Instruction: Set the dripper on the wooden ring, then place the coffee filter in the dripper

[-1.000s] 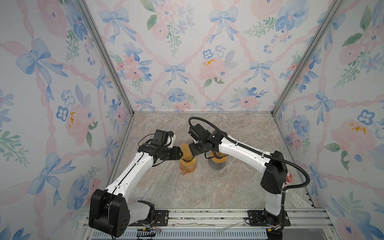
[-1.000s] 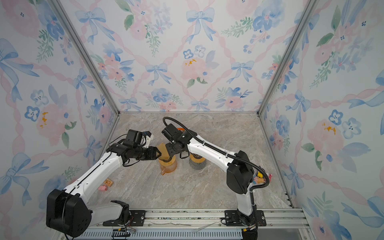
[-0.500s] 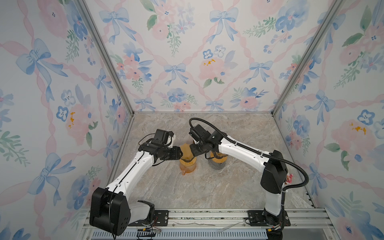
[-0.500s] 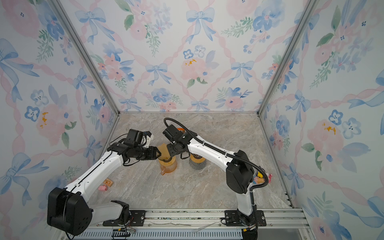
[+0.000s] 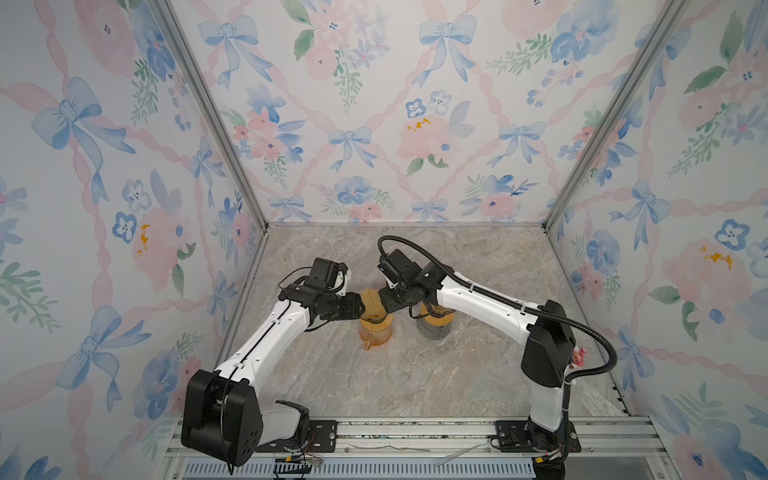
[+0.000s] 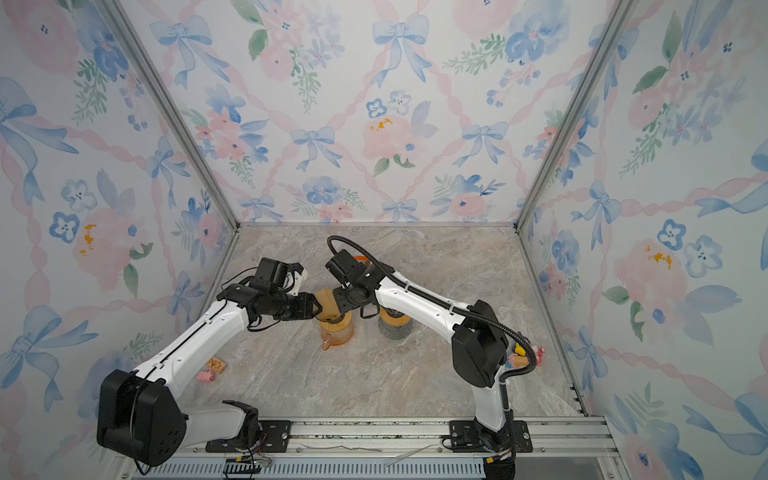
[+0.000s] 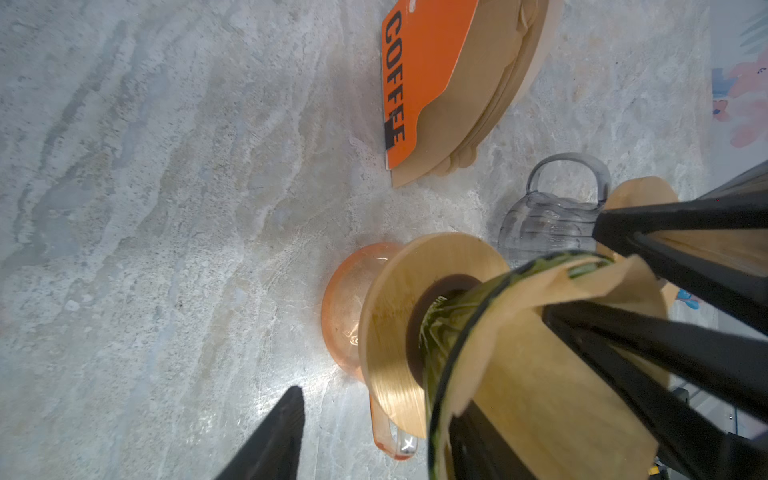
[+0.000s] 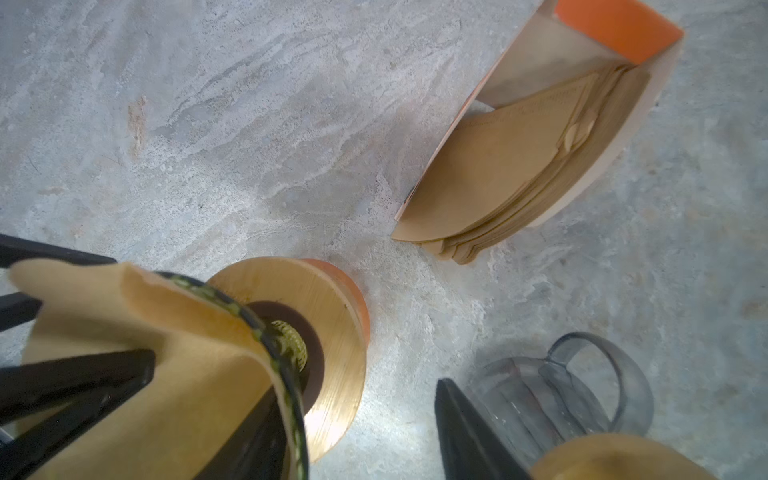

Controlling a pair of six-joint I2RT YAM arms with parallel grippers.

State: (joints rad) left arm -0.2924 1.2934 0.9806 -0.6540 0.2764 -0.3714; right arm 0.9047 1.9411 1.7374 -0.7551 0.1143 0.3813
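- Two grippers are gathered over the dripper [image 7: 434, 332] on the orange carafe [image 5: 376, 334]; almost nothing is seen to have shifted within the last second.
- The coffee filter [image 7: 540, 374] is lodged inside the dripper, its edge curled above the rim.
- Jaws of the left gripper [image 5: 360, 306] and right gripper [image 5: 386, 305] are spread, nothing pinched.
- Seating is judged nearly finished; only withdrawal is left.

Bare marble [image 5: 395, 386] lies open at six o'clock of the dripper [image 5: 376, 319]; a grey carafe [image 5: 433, 330] crowds its three o'clock.
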